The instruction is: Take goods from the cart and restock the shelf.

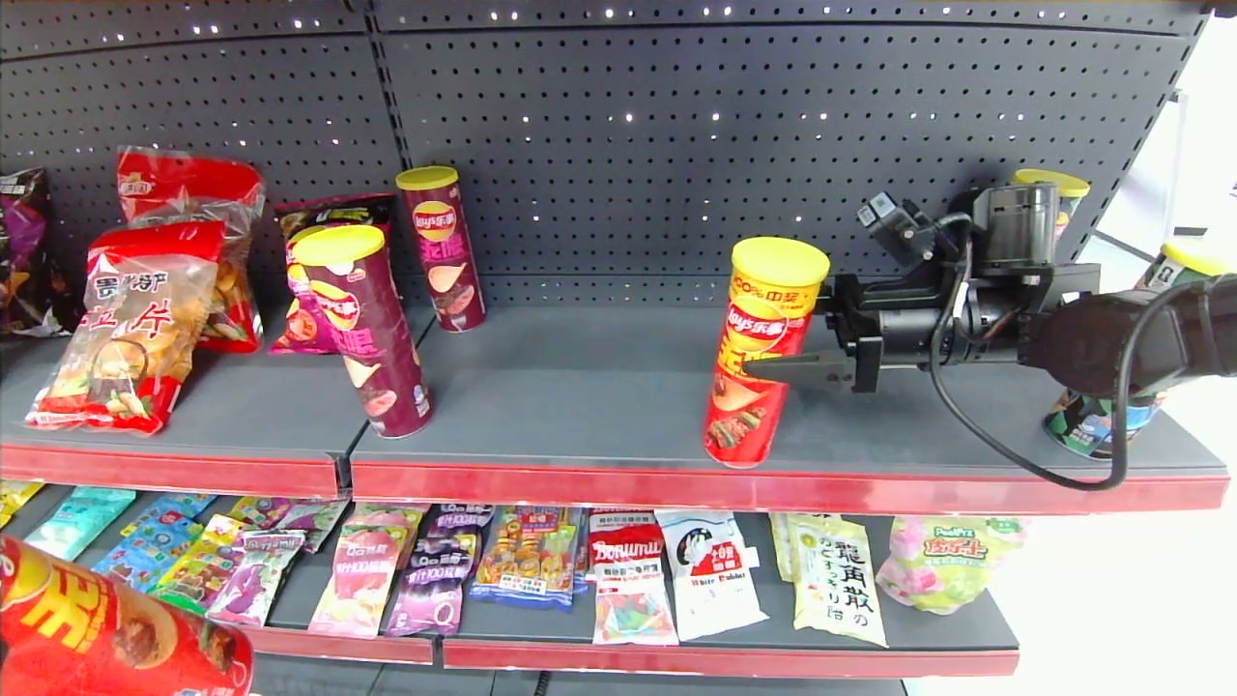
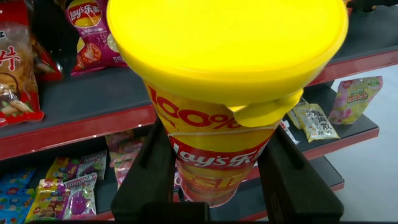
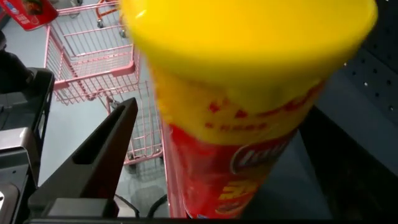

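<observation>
Head view: right arm, level, entering from 3 o'clock; right gripper (image 1: pixel 773 365) astride red cylindrical crisp can with yellow plastic lid (image 1: pixel 768 319), which stands near the front edge of the grey upper shelf (image 1: pixel 599 387). Right wrist view: jaws parted, one finger (image 3: pixel 106 149) clear of that can; pink wire cart (image 3: pixel 93 62) beyond. Left wrist view: left gripper (image 2: pixel 217 155) clamped on second red yellow-lidded can (image 2: pixel 224 43), held off the shelf; head view places it at 7 o'clock.

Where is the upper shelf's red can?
Head view: the red can stands tilted at the upper shelf's front edge, right of centre, in the right gripper.
</observation>
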Controlling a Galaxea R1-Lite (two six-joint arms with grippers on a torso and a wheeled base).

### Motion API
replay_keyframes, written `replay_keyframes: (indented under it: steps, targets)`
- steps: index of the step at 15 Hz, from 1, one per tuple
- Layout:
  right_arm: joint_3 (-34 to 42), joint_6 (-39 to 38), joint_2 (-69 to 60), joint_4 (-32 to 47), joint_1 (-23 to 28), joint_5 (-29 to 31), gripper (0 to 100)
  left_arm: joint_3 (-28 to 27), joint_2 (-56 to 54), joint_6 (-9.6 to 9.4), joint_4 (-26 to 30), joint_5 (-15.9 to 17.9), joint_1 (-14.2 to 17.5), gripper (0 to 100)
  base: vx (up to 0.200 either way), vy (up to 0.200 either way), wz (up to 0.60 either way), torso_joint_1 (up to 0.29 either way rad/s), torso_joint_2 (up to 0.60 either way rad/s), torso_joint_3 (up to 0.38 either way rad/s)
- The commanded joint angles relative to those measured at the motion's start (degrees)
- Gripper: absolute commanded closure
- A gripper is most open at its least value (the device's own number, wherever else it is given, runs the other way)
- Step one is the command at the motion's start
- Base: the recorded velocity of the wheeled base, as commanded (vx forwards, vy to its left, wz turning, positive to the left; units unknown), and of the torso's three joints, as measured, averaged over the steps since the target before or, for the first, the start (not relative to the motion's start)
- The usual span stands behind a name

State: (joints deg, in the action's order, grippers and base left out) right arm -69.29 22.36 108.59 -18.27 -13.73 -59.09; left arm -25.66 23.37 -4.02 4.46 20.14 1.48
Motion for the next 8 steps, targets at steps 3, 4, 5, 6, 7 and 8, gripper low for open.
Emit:
replay_keyframes:
  steps: [3, 4, 5, 6, 7, 8]
  targets:
    - [7.77, 0.05, -7.43, -0.71, 2.65, 2.84, 0, -0.09, 0.1, -0.02, 0.02, 0.25, 0.02, 100, 0.0, 0.0, 0.0, 0.0, 0.0, 0.0]
    - [9.79, 0.05, -9.72, -0.71, 3.27, 3.19, 0, 0.0, 0.1, -0.02, 0.02, 1.13, 0.02, 100, 0.0, 0.0, 0.0, 0.0, 0.0, 0.0]
    - [12.34, 0.05, -12.09, -0.71, 3.79, 3.89, 0, 0.0, 0.19, -0.02, 0.02, 1.66, 0.02, 100, 0.0, 0.0, 0.0, 0.0, 0.0, 0.0]
    - [14.8, -0.03, -14.55, -0.71, 3.79, 4.68, 0, 0.0, 0.27, -0.02, 0.02, 1.92, 0.02, 100, 0.0, 0.0, 0.0, 0.0, 0.0, 0.0]
    - [17.17, -0.3, -17.28, -0.71, 3.79, 5.12, 0, -0.09, 0.62, -0.02, -0.07, 2.01, 0.02, 100, 0.0, 0.0, 0.0, 0.0, 0.0, 0.0]
    - [19.11, -0.3, -20.0, -0.71, 3.62, 5.3, 0, -0.09, 0.71, -0.02, -0.07, 2.01, 0.02, 100, 0.0, 0.0, 0.0, 0.0, 0.0, 0.0]
